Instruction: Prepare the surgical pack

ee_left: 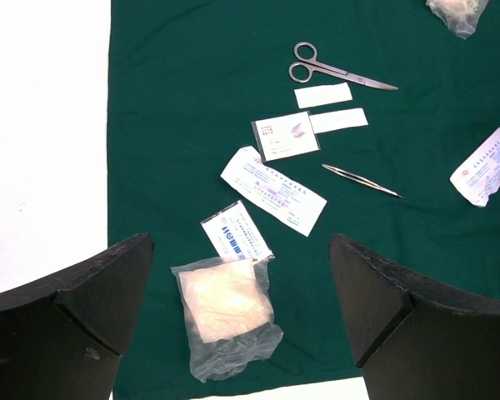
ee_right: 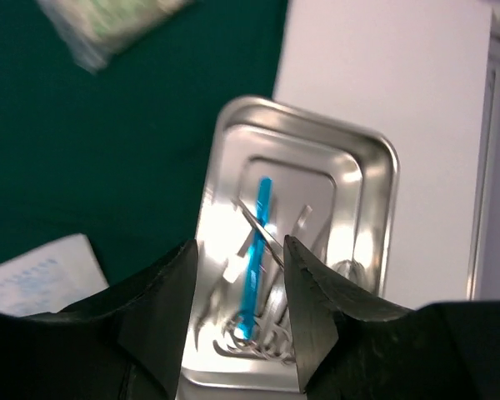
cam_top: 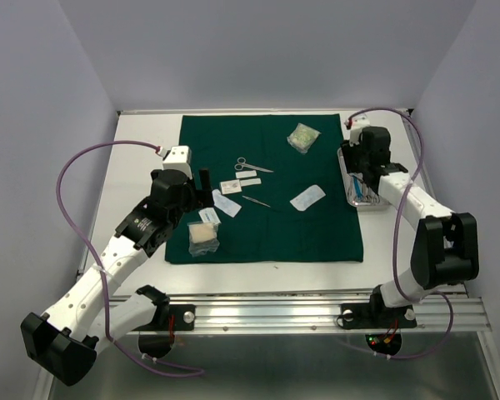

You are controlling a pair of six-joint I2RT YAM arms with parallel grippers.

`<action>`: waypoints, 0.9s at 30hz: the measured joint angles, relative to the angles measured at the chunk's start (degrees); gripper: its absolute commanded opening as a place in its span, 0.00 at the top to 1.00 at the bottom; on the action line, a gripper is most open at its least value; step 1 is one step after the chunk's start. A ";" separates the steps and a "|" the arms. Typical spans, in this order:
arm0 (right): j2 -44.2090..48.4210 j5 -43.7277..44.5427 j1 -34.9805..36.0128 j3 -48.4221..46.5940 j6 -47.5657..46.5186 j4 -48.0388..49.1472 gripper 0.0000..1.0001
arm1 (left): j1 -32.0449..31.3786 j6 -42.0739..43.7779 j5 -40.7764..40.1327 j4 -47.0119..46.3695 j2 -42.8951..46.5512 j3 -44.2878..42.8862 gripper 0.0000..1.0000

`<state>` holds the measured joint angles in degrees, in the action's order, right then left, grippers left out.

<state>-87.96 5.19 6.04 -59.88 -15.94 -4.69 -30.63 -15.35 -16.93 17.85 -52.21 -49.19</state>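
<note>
Right tool (ee_right: 237,250): held apart, tray (ee_right: 377,171) seen below it
Left tool (ee_left: 240,243): held wide apart, gauze (ee_left: 225,312) seen beneath, on drape (ee_left: 175,125)

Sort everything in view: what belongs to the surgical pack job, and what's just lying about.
Job:
drape
tray
blue tool in the tray
scissors
forceps
gauze bag
packets

Not part of it (rig only, nothing loose):
purple cable
rail

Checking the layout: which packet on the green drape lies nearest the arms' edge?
The clear bag of white gauze, by the drape's near left corner; the paper packets lie mid-drape, the other clear bag far back.
</note>
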 measured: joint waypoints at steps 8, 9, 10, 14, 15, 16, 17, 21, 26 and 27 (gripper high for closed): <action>-2.16 -1.97 15.50 -6.40 2.05 -0.55 0.51 | 0.00 -0.09 -0.81 0.00 -0.13 0.00 0.01; -3.72 -2.27 17.16 -7.39 2.32 -0.55 0.51 | 0.00 -0.13 -0.90 0.00 -0.17 0.00 0.01; -5.57 -3.17 18.80 -8.66 2.80 -0.92 0.51 | 0.00 -0.15 -0.94 0.00 -0.17 0.00 0.01; -12.35 -5.40 24.02 -12.13 3.82 -2.71 0.51 | 0.00 -0.17 -1.14 0.02 -0.22 0.00 0.01; -14.71 -5.68 25.66 -13.42 4.15 -3.67 0.51 | 0.00 -0.17 -1.18 0.04 -0.22 0.00 0.01; -15.98 -5.90 26.95 -14.05 4.31 -3.96 0.51 | 0.00 -0.17 -1.20 0.04 -0.22 0.00 0.01; -17.40 -5.95 28.28 -14.67 4.44 -4.11 0.51 | 0.00 -0.20 -1.25 0.04 -0.22 0.00 0.01; -22.40 -5.77 33.55 -16.63 5.27 -5.20 0.53 | 0.00 -0.20 -1.31 0.07 -0.22 0.00 0.01; -26.64 -5.16 36.61 -18.36 7.26 -6.47 0.57 | 0.00 -0.17 -1.31 0.11 -0.22 0.00 0.01; -27.12 -5.11 36.44 -18.53 7.63 -6.47 0.58 | 0.00 -0.17 -1.31 0.11 -0.22 0.00 0.01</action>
<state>-115.09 0.08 42.48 -78.41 -8.32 -11.16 -30.63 -15.53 -18.24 17.96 -52.42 -49.19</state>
